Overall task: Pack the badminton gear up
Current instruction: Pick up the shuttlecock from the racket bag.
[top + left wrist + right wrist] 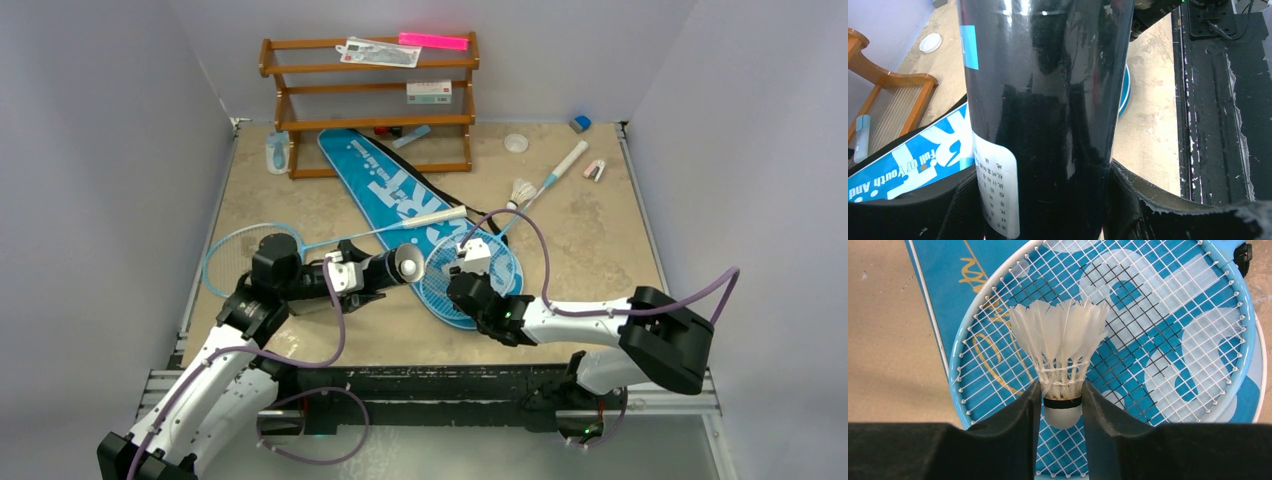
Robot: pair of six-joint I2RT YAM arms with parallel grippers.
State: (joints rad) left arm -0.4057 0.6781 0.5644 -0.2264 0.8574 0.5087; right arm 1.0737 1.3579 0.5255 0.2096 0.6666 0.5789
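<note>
Black tube [1048, 100] clamped by left gripper [368, 278]; shuttlecock [1060, 340] pinched at cork by right gripper [1062, 410]. Risk: feathers crushed on tube rim if misaligned.

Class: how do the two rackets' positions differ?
The left racket has its head on the table and handle across the bag; the right racket has its head on the bag and handle on the table. The left racket lies nearly crosswise; the right racket runs more front-to-back. Both have light-blue frames, white handles.
</note>
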